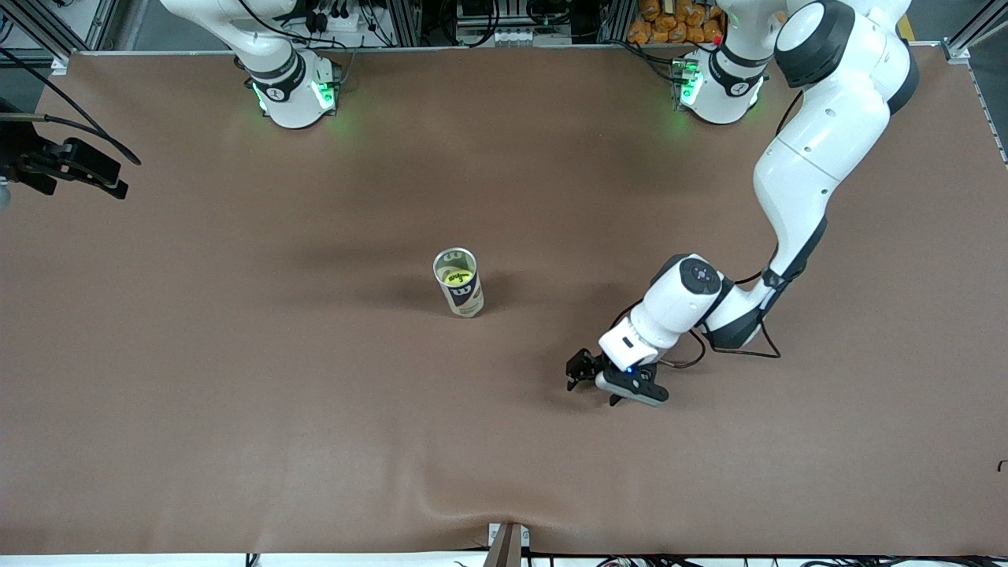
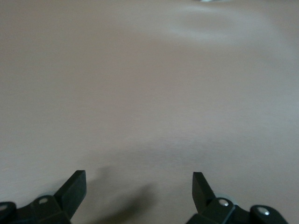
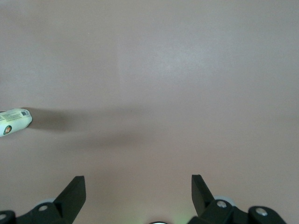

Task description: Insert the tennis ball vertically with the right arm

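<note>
A tennis ball (image 1: pixel 458 277) sits inside an open-topped can (image 1: pixel 465 299) that stands upright at the middle of the brown table. The can's side (image 3: pixel 14 121) shows at the edge of the right wrist view. My right gripper (image 1: pixel 94 169) hangs high over the right arm's end of the table, well away from the can. It is open (image 3: pixel 138 182) with nothing between its fingers. My left gripper (image 1: pixel 592 391) is low over the table, nearer to the front camera than the can and toward the left arm's end. It is open (image 2: pixel 139 179) and empty.
The brown mat (image 1: pixel 236 394) covers the whole table and has a wrinkle at its front edge (image 1: pixel 472 504). The two arm bases (image 1: pixel 291 87) (image 1: pixel 717 87) stand along the back edge. A small bracket (image 1: pixel 508 543) sticks up at the front edge.
</note>
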